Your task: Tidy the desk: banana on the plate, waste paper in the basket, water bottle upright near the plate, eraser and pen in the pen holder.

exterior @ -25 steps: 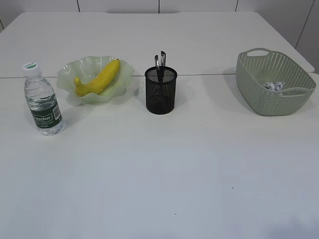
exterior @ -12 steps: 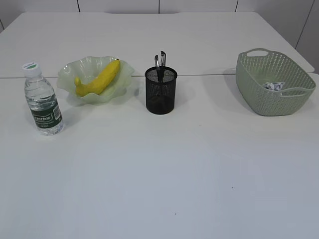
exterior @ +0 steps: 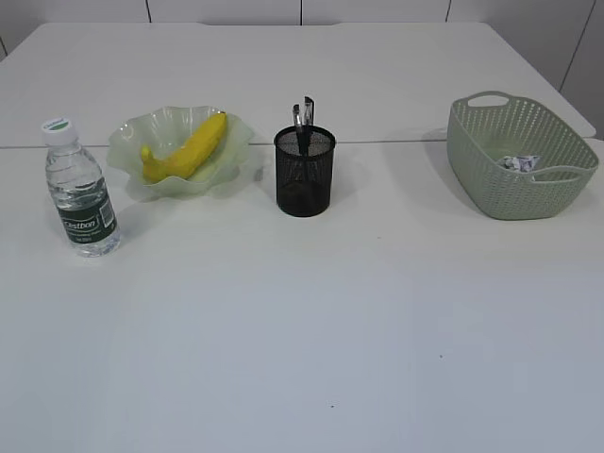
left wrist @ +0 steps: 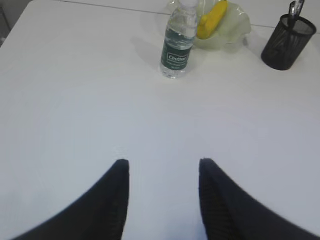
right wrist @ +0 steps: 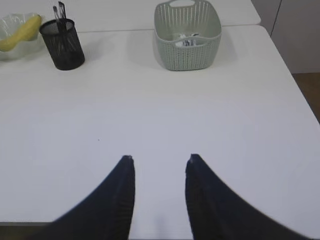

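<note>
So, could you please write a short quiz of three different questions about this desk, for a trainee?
1. True or false: the banana lies on the plate.
2. What is in the basket? A) an eraser B) waste paper C) nothing
3. Fill in: the water bottle stands ____ beside the plate.

Key:
1. True.
2. B, the waste paper.
3. Upright.

Table (exterior: 302, 330): bottle (exterior: 81, 189) upright at far left, just left of and before the plate (exterior: 127, 142). Banana (exterior: 189, 146) lies on the plate. Pen holder (exterior: 304, 172) stands mid-table, right of the plate, pens (exterior: 302, 118) in it. Basket (exterior: 514, 156) sits far right, paper (exterior: 519, 162) inside.
</note>
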`<state>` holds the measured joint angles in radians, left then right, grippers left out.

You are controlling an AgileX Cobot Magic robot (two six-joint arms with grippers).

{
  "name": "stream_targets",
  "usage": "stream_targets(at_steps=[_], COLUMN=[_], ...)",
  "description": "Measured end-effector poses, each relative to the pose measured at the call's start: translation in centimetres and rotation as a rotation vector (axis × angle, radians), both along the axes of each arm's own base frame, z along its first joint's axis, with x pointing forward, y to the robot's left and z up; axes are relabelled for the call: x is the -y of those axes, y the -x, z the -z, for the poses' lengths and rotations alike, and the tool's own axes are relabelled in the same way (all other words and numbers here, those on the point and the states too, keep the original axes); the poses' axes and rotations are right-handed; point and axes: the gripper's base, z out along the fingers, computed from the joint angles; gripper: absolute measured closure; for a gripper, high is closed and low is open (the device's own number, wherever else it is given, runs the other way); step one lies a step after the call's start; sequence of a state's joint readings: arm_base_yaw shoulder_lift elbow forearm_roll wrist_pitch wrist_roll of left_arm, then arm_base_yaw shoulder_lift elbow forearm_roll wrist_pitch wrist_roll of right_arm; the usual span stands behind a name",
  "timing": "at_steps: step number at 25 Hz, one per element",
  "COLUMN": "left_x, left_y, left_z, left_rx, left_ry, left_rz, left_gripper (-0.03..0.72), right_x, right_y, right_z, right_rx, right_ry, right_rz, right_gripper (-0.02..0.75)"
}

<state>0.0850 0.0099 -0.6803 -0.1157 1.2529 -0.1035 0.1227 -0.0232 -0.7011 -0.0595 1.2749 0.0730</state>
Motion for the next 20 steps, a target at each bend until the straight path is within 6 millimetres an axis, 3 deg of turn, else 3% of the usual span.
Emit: stream_targets(at_steps=[5,12,20], left_x=[-0.3,-0.5,-0.5], left_y=[-1.4,-2.5,-2.5], left_z=[0.7,1.9,2.0], left_rx=[0.050,0.047,0.045], left_ry=[-0.008,-0.029,-0.032], left_rz=[-0.017,-0.022,-0.020], left_gripper=[0.258,0.222,0.215], right_x=[-0.3,-0.7,-0.8], right_y=[-1.7,-3.1,-3.3], right_z=[1.1,3.3,4.0], right_rx=[0.029,-0.028,-0.060], right_ry=[-0.004,-0.018,-0.016], right_rz=[-0.011,-0.029,-0.030], right_gripper=[0.408,0.352,0.349])
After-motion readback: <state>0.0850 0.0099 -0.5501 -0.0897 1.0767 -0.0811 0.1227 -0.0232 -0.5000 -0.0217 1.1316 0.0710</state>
